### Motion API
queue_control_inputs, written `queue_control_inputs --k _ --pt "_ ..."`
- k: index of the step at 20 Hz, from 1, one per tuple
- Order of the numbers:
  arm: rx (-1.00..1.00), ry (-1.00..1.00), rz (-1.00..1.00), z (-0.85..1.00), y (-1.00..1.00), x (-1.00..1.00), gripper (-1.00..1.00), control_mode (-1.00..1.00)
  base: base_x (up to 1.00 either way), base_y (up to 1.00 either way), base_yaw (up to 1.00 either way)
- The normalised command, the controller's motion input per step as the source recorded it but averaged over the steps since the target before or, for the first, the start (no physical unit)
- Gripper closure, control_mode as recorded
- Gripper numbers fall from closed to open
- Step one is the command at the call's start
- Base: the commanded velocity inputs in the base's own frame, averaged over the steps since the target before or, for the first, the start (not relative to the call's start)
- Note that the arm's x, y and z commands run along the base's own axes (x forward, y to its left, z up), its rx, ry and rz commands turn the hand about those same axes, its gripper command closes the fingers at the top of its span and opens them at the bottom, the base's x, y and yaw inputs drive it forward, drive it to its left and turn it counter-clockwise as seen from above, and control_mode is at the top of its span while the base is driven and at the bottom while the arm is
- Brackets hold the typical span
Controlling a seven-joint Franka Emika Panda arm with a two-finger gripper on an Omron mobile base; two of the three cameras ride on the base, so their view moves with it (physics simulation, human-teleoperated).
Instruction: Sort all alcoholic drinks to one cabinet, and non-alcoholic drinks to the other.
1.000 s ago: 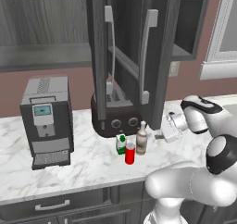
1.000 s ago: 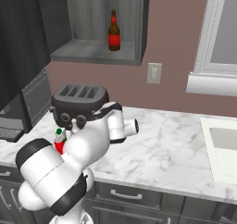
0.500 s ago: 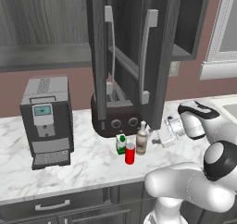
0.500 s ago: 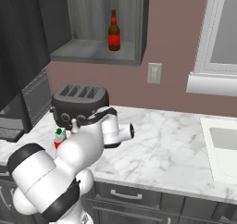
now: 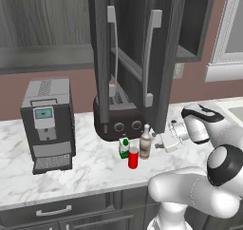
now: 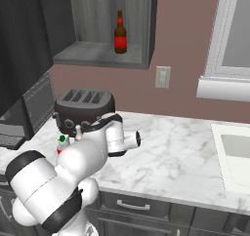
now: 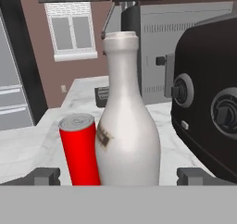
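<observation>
The pale tan bottle with a white cap stands close in front of my gripper, which is open with a fingertip low on either side of it. A red can stands right beside the bottle. In the left base view my gripper is just right of the tan bottle, with the red can and the green-and-white bottle to its left. The brown beer bottle stands in the open wall cabinet.
A dark toaster sits just behind the drinks, under the open cabinet doors. A coffee machine stands to the left on the marble counter. A sink lies at the far right.
My hand has moved a little left and down toward the tan bottle. The jaws have stayed open and the drinks have not moved.
</observation>
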Motion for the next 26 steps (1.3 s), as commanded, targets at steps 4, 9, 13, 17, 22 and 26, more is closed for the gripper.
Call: queue_control_inputs --k 4,9,13,17,22,26 --pt "0.00 0.00 0.00 0.00 0.00 0.01 -1.00 -1.00 0.00 0.00 0.00" --pt "0.00 0.00 0.00 0.00 0.03 0.00 -1.00 -1.00 0.00 0.00 0.00" --pt "0.00 0.00 0.00 0.00 0.07 0.00 -1.00 -1.00 0.00 0.00 0.00" --pt "0.00 0.00 0.00 0.00 0.09 0.00 -1.00 -1.00 0.00 0.00 0.00" --pt "0.00 0.00 0.00 0.00 0.15 0.00 -1.00 -1.00 0.00 0.00 0.00" --pt "0.00 0.00 0.00 0.00 0.18 0.00 -1.00 -1.00 0.00 0.00 0.00"
